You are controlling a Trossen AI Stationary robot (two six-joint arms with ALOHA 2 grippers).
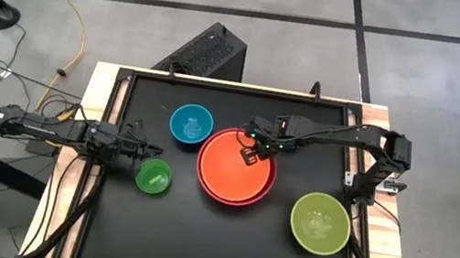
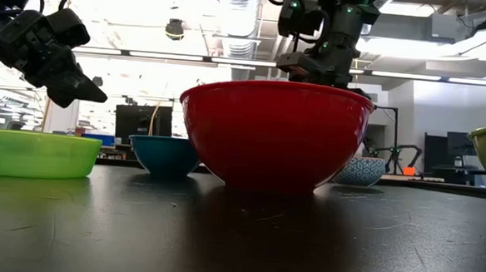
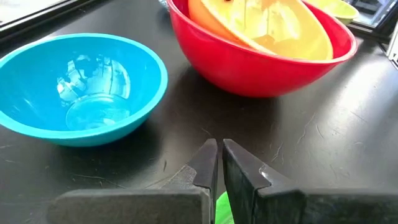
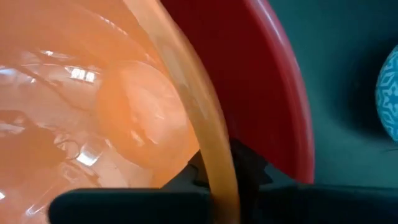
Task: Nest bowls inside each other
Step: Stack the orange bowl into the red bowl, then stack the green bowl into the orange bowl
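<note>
**A:** Any lettering or labels to read?

**B:** None legible on the bowls or the arms.

**A:** Then the bowls, biggest first.

**B:** The red bowl (image 1: 233, 188) stands upright, mouth up, mid-worktop (image 1: 193, 244), with the orange bowl (image 1: 234, 162) inside it. In the left wrist view the orange one sits tilted, its rim riding above the red rim on one side. The lime green bowl (image 1: 320, 224) is upright to the right, well apart from the red one and close to the worktop's right edge. The blue bowl (image 1: 191, 125) is upright, just left of the red bowl on its far side. The small bright green bowl (image 1: 154, 176) sits left of the red bowl, under the left arm's tip.

**A:** And the grippers?

**B:** The right gripper (image 1: 253, 155) is over the far part of the orange bowl; its fingers straddle the orange rim, one either side, pinching it. The left gripper (image 3: 219, 163) hangs over the small green bowl with its fingers pressed almost together, holding nothing.

**A:** Free room?

**B:** The nearest strip of the worktop is bare dark surface.
</note>
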